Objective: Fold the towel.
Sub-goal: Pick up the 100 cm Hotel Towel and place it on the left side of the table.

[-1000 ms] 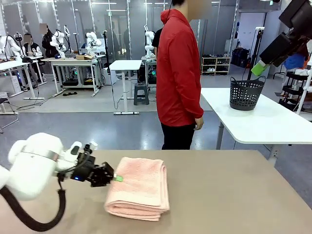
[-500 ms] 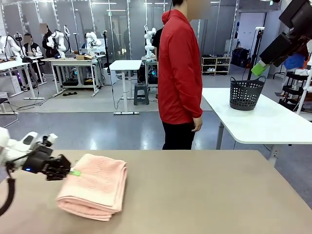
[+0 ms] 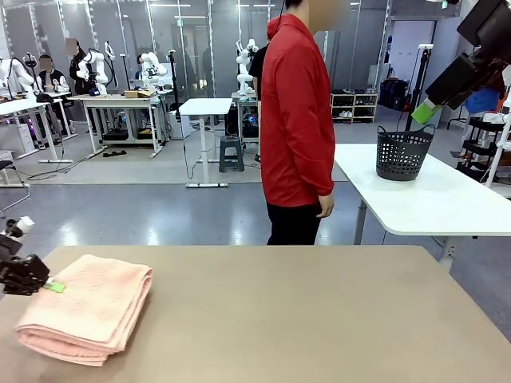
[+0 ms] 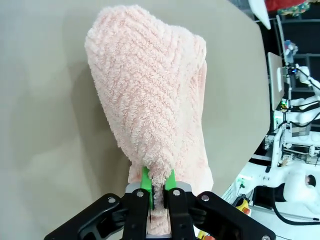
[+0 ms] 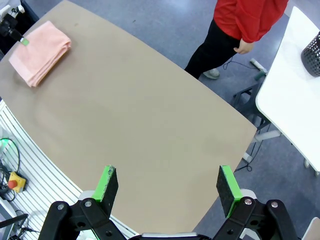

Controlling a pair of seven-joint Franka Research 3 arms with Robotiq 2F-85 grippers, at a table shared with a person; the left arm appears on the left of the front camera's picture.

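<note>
Front view shows the folded towel (image 3: pixel 86 307) at the table's (image 3: pixel 319 311) near-left corner, its long axis running away from the left gripper (image 3: pixel 49 286), which is pinched tight on its edge, while the right gripper (image 5: pixel 166 186) hangs wide open and empty, high and well apart.

Left arm is cut off at the front view's left edge, leaving just the left gripper (image 3: pixel 49 286) poking in at the table's (image 3: pixel 319 319) left end. In the left wrist view, the towel's (image 4: pixel 150 100) near edge is bunched between the green pads (image 4: pixel 145 181), its pinched part sticking out below them. The right gripper (image 5: pixel 167 186) has its arm clipped at the front view's top right corner.
</note>
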